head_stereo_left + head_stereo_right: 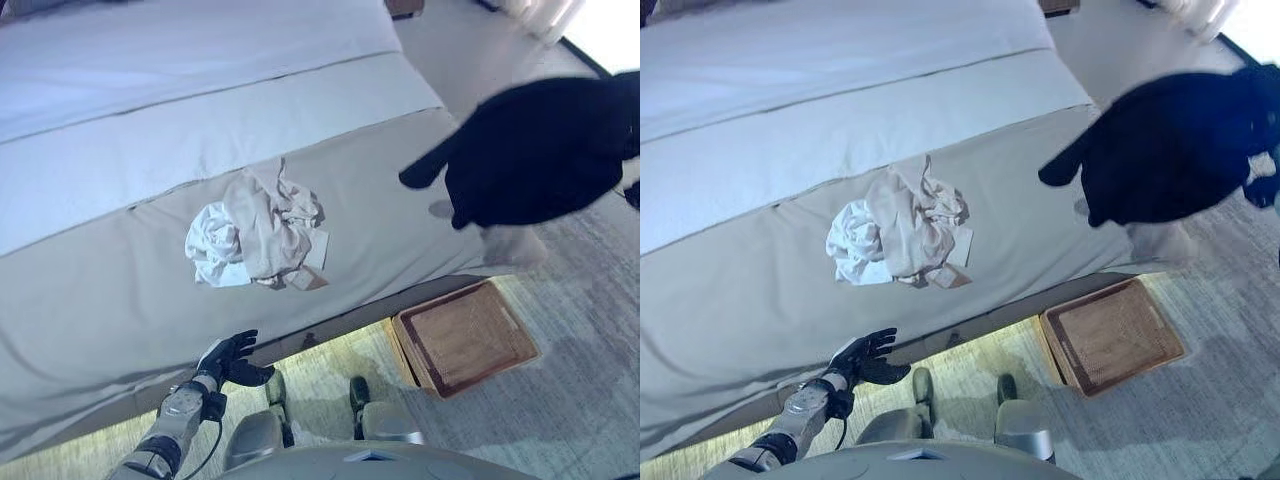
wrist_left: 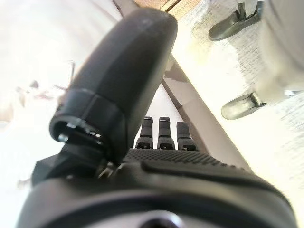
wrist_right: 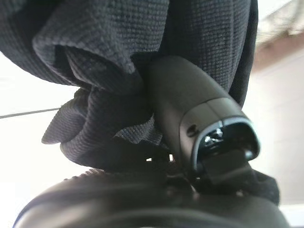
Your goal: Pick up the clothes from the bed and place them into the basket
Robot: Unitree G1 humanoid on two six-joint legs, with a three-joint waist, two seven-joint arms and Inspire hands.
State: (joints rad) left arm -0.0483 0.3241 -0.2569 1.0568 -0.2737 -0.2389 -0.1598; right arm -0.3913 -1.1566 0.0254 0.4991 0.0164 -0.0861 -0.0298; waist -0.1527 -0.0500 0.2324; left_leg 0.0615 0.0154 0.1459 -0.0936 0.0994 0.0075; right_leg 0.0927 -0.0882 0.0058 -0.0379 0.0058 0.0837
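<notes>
Clothes, eye views: black garment [image 1: 535, 150] hangs above the bed [image 1: 120, 290] corner; pale pile [image 1: 262, 232] remains; basket [image 1: 465, 337] on floor
Left wrist: left hand [image 2: 156, 161] relaxed, empty
Right wrist: right hand [image 3: 199, 123] thumb pinches the knit
Risk: trailing cloth may miss the basket

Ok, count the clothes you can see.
3 visible: a black garment held up in the right hand, and a white garment touching a beige garment on the bed. More may hide in that pile.

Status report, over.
Right hand shut on black garment, aloft past bed corner. Left hand open, idle. Pile on bed. Basket clear.
</notes>
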